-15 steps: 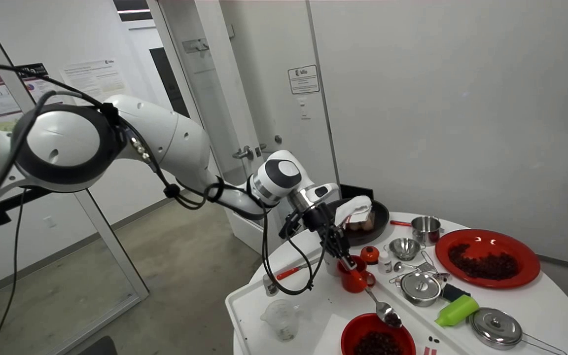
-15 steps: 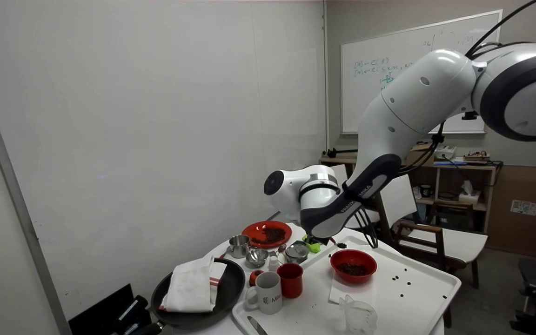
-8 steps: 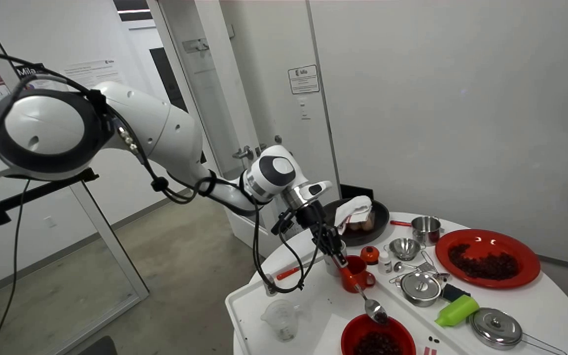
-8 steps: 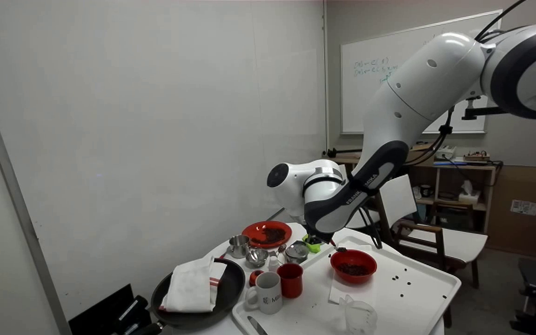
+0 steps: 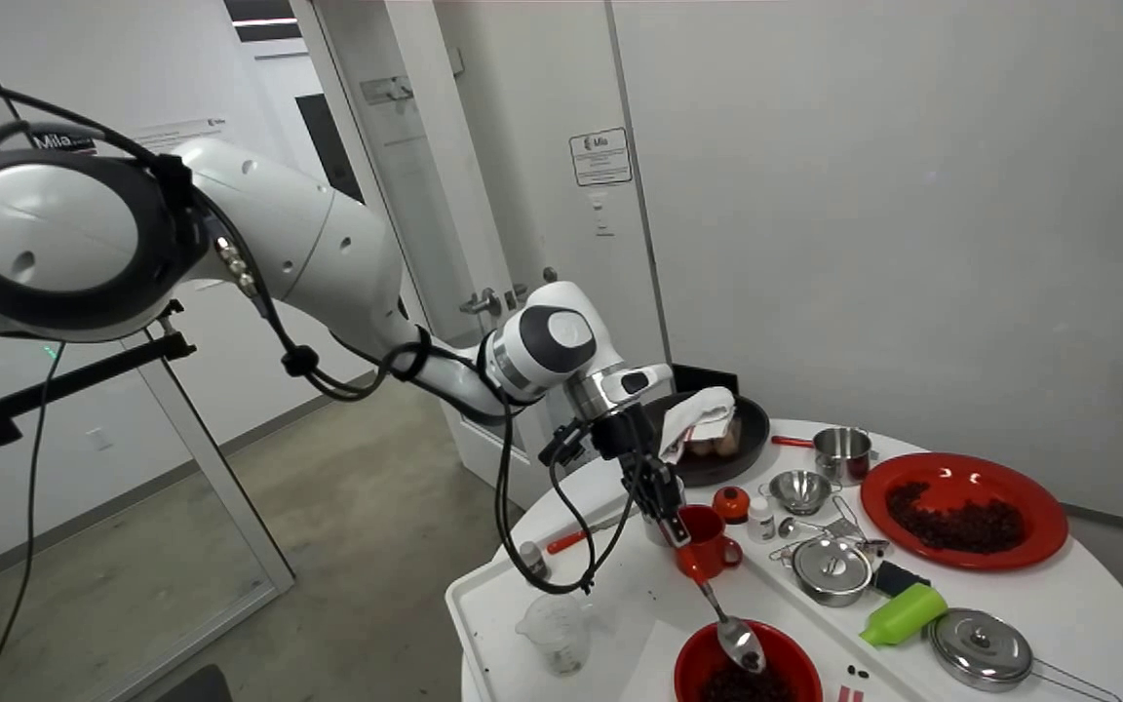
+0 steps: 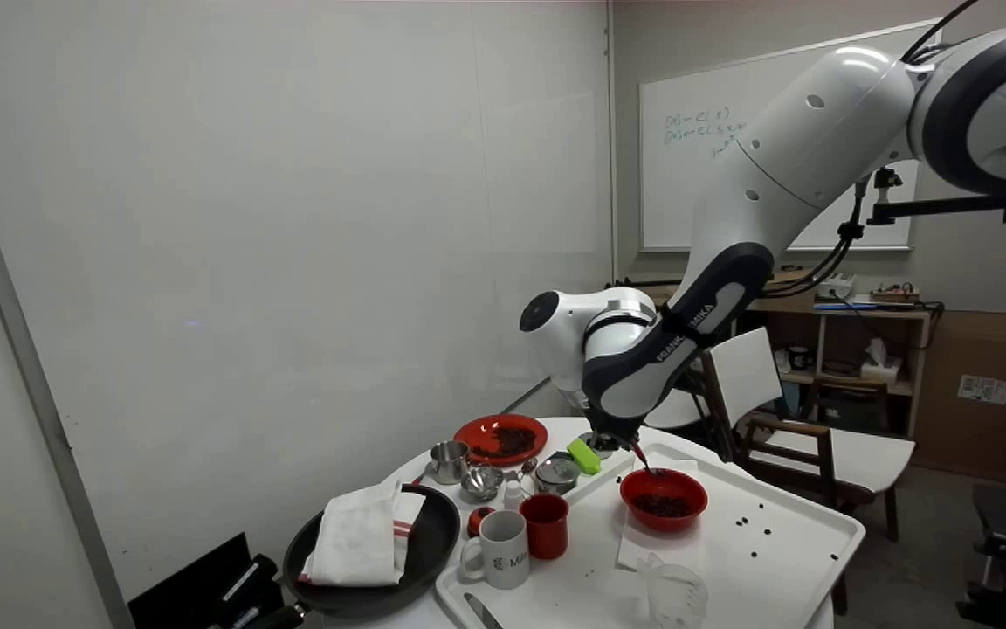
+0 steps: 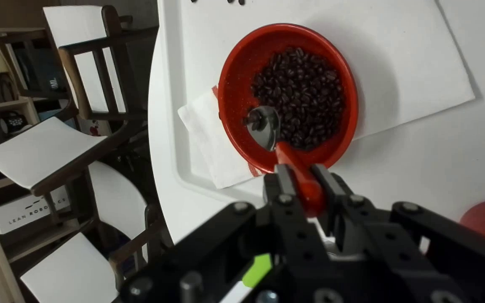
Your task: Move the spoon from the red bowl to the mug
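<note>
Shifted farther over the deep, round, glossy red bowl (image 7: 237, 86), the slim metal spoon (image 7: 264, 135) slants down, its red handle clamped in the black two-fingered gripper (image 7: 302, 174), jaws apart only by its thickness. A white box (image 7: 32, 214) reads "LEAN ROBOTICS"; the white robot arm (image 6: 778, 188) partly hides handwriting (image 6: 693, 131) on the whiteboard (image 6: 669, 196).

Both exterior views slant down from afar onto the round table (image 5: 1078, 614). Close above, the wrist view faces the shared red bowl (image 7: 238, 86).

Spoon (image 7: 288, 156) aslant, ptly o/ red bowl (image 7: 236, 88)
</note>
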Available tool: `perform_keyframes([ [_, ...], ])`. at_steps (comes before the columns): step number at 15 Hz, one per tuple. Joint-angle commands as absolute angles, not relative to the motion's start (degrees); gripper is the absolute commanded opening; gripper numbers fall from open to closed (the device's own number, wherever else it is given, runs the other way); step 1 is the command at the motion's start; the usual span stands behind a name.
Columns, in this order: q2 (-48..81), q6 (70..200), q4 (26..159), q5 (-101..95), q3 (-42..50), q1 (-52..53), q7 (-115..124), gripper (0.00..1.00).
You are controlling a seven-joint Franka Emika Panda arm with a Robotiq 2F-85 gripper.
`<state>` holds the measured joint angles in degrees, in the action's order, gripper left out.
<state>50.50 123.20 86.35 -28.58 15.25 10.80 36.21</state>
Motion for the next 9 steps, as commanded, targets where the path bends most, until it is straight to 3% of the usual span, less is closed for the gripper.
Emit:
perform_keyframes([
  [1,47.69,124.67,89.61,-27.09,14.4,9.68,35.05,0.09],
  [9,45.92,128.33,91.71,-24.4,12.43,7.82,32.15,0.09],
])
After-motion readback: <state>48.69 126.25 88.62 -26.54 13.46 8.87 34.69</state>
